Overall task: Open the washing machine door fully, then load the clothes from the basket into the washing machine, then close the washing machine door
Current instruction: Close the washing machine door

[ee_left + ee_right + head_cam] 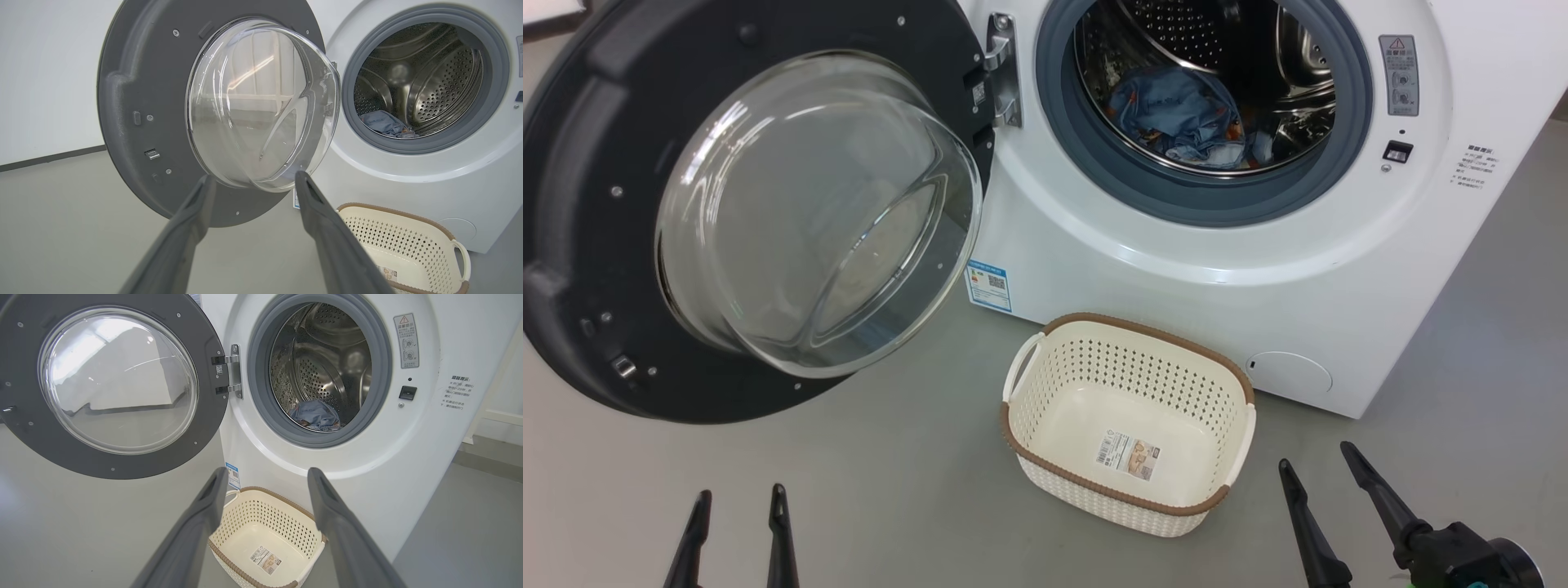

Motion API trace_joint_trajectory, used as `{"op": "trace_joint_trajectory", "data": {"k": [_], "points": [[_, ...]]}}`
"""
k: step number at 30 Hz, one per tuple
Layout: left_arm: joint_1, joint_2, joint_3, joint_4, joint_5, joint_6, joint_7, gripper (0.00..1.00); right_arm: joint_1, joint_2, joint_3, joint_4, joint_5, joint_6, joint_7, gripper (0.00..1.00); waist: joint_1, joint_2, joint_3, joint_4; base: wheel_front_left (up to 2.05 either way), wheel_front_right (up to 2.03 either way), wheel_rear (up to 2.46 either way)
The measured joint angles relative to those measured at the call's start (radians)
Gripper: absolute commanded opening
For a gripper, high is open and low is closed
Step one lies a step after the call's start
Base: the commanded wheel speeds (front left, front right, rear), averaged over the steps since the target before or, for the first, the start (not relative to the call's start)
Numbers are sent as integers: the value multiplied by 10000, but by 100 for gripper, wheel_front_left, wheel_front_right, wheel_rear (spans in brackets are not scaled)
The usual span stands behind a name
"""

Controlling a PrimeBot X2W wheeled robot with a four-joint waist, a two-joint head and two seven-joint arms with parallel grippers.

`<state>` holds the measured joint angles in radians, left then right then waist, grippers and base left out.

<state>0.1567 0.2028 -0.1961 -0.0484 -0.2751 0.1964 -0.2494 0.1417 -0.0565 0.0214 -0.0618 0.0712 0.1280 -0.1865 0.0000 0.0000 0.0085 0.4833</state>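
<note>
In the head view the door (580, 204) hangs open at the left, ahead of the left jaws, which stand apart like the right jaws. The clothes (1184, 114) lie in the drum (1298, 65), and the basket (1143, 367) is empty. In the left wrist view the door (135, 81) stands straight ahead, so this arm seems nearer to push it shut; in the right wrist view the door (32, 441) lies off to the left.
</note>
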Motion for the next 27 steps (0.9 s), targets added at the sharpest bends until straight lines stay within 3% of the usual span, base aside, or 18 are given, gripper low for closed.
{"op": "trace_joint_trajectory", "data": {"k": [17,18,20,21,27], "points": [[12,-77,136,25,86,-161,0,100,0,4,198,128,25,0,-12,100,0,1,-114,-78,0,0,0],[12,-102,136,27,86,-163,0,90,0,4,196,128,25,0,-12,100,0,0,-115,-65,0,0,0],[12,-121,138,31,86,-174,0,4,1,2,196,130,25,0,-12,100,0,0,-101,-49,0,0,0],[12,-127,140,36,86,-182,0,0,1,2,194,132,25,0,-12,100,0,0,-92,-43,0,0,0],[12,-155,167,56,84,-355,0,0,0,2,199,128,25,0,-12,100,0,0,-53,-51,0,0,0]]}}
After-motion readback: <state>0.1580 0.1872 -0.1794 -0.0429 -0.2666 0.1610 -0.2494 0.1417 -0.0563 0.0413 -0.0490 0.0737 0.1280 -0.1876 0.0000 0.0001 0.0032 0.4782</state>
